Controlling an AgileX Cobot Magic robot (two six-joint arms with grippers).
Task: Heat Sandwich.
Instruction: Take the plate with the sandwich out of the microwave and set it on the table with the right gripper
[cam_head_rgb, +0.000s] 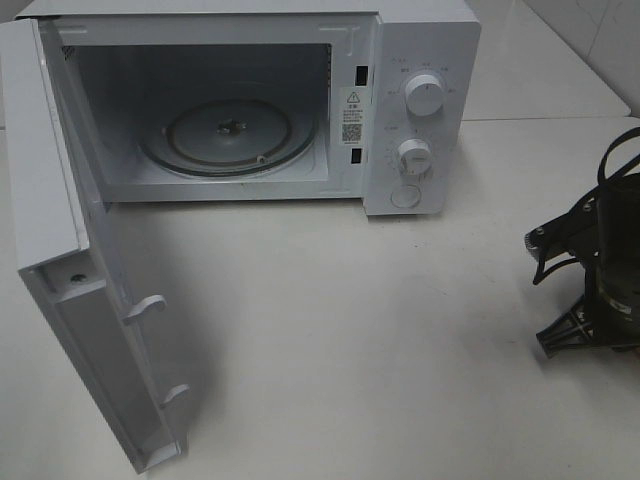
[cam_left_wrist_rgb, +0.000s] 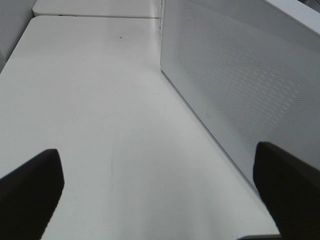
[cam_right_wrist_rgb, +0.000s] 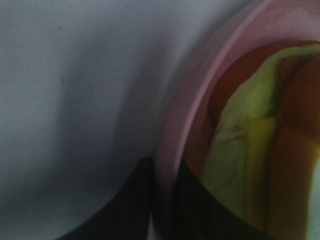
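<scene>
On the table: microwave (cam_head_rgb: 250, 100), door (cam_head_rgb: 70, 300) swung wide, turntable (cam_head_rgb: 230, 135) bare, ready for loading.
Right gripper (cam_right_wrist_rgb: 162, 200): narrow, pinching the pink plate (cam_right_wrist_rgb: 185, 115) rim, probably to carry plate and food together.
Sandwich (cam_right_wrist_rgb: 240, 165): on that plate, off right of the microwave.
Left gripper (cam_left_wrist_rgb: 160, 185): spread wide, holding nothing, parked beside the microwave.

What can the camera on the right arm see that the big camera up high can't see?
Only the right wrist view shows the pink plate with the sandwich on it, and the right gripper pinching the plate's rim. Only the high view shows the white microwave, its door swung open and the glass turntable bare. Both show the white table.
</scene>
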